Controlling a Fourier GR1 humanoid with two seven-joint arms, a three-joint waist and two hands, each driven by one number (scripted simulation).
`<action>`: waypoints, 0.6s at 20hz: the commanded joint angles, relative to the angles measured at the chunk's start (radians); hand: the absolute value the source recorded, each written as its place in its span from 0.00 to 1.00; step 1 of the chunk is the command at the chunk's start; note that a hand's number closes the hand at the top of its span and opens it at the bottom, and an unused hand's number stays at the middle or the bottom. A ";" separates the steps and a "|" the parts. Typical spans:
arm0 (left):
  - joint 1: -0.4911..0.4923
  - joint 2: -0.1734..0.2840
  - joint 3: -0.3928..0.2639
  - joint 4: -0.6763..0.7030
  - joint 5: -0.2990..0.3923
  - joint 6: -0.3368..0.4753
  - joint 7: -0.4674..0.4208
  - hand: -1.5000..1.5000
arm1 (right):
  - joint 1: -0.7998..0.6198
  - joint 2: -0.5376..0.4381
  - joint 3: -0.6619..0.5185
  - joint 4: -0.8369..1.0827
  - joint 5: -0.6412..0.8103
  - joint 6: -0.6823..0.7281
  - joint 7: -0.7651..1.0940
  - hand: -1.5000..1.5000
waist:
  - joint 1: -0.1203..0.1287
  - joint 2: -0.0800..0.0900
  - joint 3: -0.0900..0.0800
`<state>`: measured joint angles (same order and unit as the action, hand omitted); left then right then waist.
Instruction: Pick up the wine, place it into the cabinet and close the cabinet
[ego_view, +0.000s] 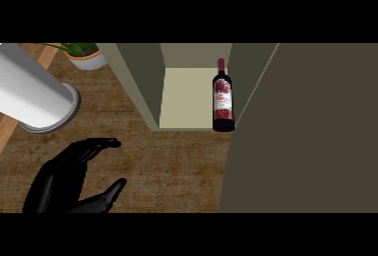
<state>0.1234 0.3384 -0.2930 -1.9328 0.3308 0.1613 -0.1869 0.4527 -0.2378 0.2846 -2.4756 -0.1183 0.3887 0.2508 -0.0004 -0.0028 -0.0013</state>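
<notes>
The wine bottle (223, 97) is dark with a red label. It stands upright on the pale shelf floor of the cabinet (184, 95), at the front right corner, close to the right wall. The cabinet is open and its dark olive door (310, 130) fills the right side of the view. My left hand (66, 175) shows at the lower left over the wooden counter, open, fingers straight and thumb spread, well apart from the bottle. My right hand does not show.
A large white-grey cylinder (33, 95) slants across the upper left. A potted plant (85, 55) stands at the back, left of the cabinet. Brown wooden counter (170, 165) lies between my hand and the cabinet.
</notes>
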 joint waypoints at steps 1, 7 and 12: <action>0.013 0.003 0.056 0.028 0.047 -0.079 -0.026 1.00 | 0.063 -0.059 -0.100 -0.064 -0.091 0.078 -0.041 1.00 | -0.006 0.001 0.002; 0.105 0.059 0.147 -0.018 0.110 -0.183 -0.064 1.00 | -0.003 -0.028 -0.047 -0.084 -0.131 0.058 0.018 1.00 | 0.004 0.002 0.001; 0.095 0.119 0.233 0.027 0.180 -0.251 -0.042 1.00 | 0.017 0.008 0.122 -0.089 -0.152 0.054 0.084 1.00 | 0.006 0.003 0.000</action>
<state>0.2187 0.4255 -0.1112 -1.9248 0.4669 -0.0421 -0.2386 0.4515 -0.2319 0.3240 -2.4731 -0.1359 0.4336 0.2534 0.0039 0.0020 0.0000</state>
